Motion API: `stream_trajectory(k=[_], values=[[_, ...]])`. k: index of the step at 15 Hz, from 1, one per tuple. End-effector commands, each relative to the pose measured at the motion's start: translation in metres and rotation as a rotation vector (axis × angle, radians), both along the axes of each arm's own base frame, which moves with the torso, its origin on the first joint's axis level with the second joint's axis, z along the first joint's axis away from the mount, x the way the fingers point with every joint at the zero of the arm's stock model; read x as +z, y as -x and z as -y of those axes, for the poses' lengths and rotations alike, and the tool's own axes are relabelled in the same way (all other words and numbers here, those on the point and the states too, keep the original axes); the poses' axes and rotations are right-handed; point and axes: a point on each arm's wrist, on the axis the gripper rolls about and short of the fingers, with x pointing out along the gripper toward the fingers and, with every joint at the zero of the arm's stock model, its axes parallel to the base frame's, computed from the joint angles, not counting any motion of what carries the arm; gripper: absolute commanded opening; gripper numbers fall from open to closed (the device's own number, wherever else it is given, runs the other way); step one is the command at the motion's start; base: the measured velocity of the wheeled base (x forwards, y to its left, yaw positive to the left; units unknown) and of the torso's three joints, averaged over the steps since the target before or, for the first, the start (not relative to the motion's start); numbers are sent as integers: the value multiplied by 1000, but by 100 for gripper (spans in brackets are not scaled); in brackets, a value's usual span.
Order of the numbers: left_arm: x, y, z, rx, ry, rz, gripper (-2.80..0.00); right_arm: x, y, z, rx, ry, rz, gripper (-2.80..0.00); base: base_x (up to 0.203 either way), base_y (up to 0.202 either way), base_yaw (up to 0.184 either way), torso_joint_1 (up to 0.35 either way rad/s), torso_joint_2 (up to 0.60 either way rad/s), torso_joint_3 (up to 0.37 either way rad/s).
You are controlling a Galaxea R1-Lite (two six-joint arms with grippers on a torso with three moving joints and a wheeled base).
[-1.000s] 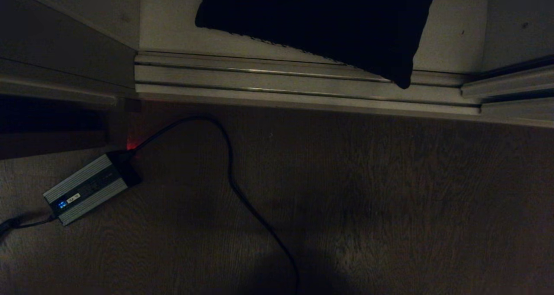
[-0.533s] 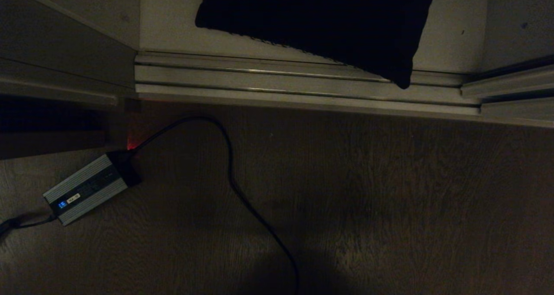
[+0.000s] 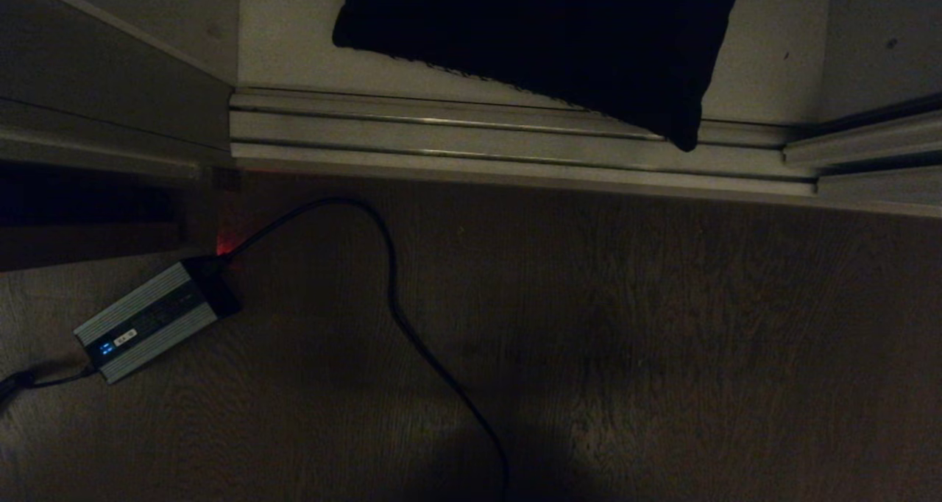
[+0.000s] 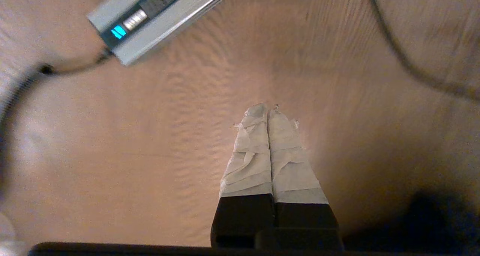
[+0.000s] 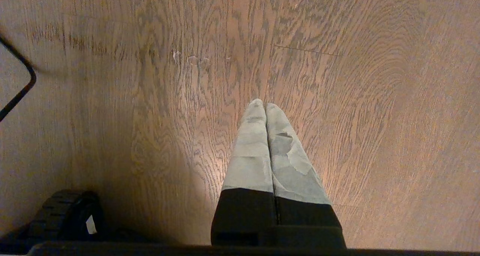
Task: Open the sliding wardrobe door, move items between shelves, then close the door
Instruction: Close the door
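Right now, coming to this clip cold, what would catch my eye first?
The dark cushion on the off-white bottom shelf, one corner poking out over the ribbed floor track. Next, the small silver box with blue lights on the wood floor, left of a looping black cable. Both wrist views show taped grippers, left and right, shut over bare floor.

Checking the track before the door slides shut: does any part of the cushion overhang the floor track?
Yes, in the head view one corner of the cushion juts off the shelf over the ribbed floor track.
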Motion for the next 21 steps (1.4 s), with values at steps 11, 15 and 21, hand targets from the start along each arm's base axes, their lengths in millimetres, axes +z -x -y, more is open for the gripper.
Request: stream_trajectory(k=[11, 15, 21], values=[[-19, -10, 1, -46, 33, 33, -280, -1, 0, 0, 0, 1, -1, -280, 0, 0, 0, 0, 0, 0], [-20, -10, 1, -44, 25, 32, -280, -1, 0, 0, 0, 0, -1, -280, 0, 0, 0, 0, 0, 0], [-20, -10, 1, -65, -5, 31, -280, -1, 0, 0, 0, 0, -3, -280, 0, 0, 0, 1, 2, 50]])
